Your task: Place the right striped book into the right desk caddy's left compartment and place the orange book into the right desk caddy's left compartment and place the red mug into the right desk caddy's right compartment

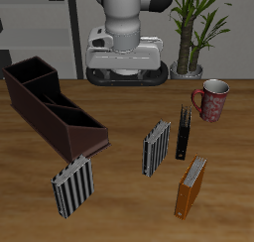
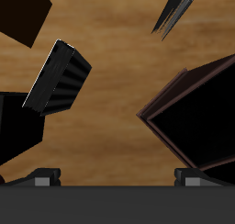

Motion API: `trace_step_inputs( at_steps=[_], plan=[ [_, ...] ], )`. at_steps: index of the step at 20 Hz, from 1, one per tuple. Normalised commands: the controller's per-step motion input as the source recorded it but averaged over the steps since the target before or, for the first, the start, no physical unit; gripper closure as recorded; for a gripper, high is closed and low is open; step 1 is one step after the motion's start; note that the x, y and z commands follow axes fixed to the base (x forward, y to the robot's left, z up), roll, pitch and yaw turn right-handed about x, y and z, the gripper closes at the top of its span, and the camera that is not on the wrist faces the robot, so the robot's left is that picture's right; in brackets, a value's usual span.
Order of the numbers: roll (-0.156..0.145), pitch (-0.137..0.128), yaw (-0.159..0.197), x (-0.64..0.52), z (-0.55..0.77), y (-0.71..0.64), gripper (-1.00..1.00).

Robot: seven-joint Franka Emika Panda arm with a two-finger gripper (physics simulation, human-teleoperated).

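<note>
wooden table point(image 1: 119, 201) with brown grain fills most of the exterior view, grey wall behind, potted green plant point(image 1: 193, 28) at the table's back. white-grey robot arm point(image 1: 127, 23) on its base back there, end effector seen in the exterior view. long dark maroon-brown open-topped right desk caddy point(image 1: 50, 105) lies diagonally on the table, taller end farther back, slanted lower end toward the front; nothing visible inside it. right striped book point(image 1: 74, 186), thin hardback with black-and-white stripes, stands near the table's front edge, just in front of the caddy's slanted end. second striped book point(image 1: 156, 147) stands upright mid-table, slim black book point(image 1: 183, 134) just beside it. orange book point(image 1: 191, 186) with pale page edges stands near the front edge, apart from the caddy. red mug point(image 1: 210, 100), mottled red-pink with white inside, upright well away from the caddy, handle facing the black book. wrist view: caddy's slanted end point(image 2: 197, 117), a striped book point(image 2: 60, 79), bare wood between. end effector point(image 2: 117, 177) fingers wide apart, gripping nothing.
</note>
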Motion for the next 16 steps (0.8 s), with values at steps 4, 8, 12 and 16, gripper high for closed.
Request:
trace_step_inputs(
  at_steps=[4, 8, 12, 16],
  plan=[
    [-0.010, -0.006, 0.018, 0.35, 0.12, -0.11, -1.00],
    [0.002, -0.005, 0.029, 0.39, 0.13, -0.17, -1.00],
    [-0.008, -0.033, -0.016, 0.43, 0.18, -0.20, -1.00],
    [-0.002, -0.020, -0.004, 0.47, 0.25, -0.26, -1.00]
  ],
)
